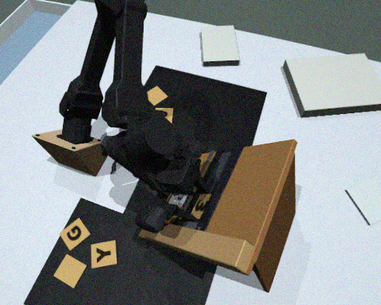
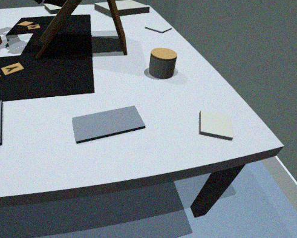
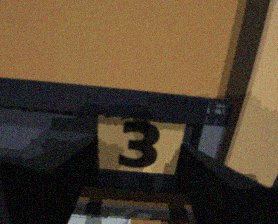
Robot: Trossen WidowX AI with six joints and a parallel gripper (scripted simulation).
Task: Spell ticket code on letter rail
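Observation:
My gripper [image 1: 199,206] [image 3: 139,145] is shut on the 3 tile [image 1: 201,206] [image 3: 140,146], with one finger at each side of it. The tile shows its 3 upright in the wrist view, between the dark strips of the rail [image 1: 216,192] [image 3: 50,96]. A narrow gap parts it from the light wooden end piece [image 1: 204,244] [image 3: 256,115] at the right. The sloped board [image 1: 244,188] [image 3: 110,45] rises behind. The ticket [image 1: 178,199] is partly hidden and unreadable. A G tile [image 1: 74,233], a Y tile [image 1: 104,254] [image 2: 12,68] and a blank-faced tile [image 1: 70,271] lie on the dark mat [image 1: 142,274].
Another blank-faced tile [image 1: 157,95] [image 2: 25,23] and a partly hidden lettered tile [image 1: 167,113] [image 2: 33,26] lie at the mat's back. Pale slabs [image 1: 220,45] [image 1: 334,81] lie behind the board. A wooden-topped canister [image 2: 163,63] and a grey slab [image 2: 108,123] stand on the counter.

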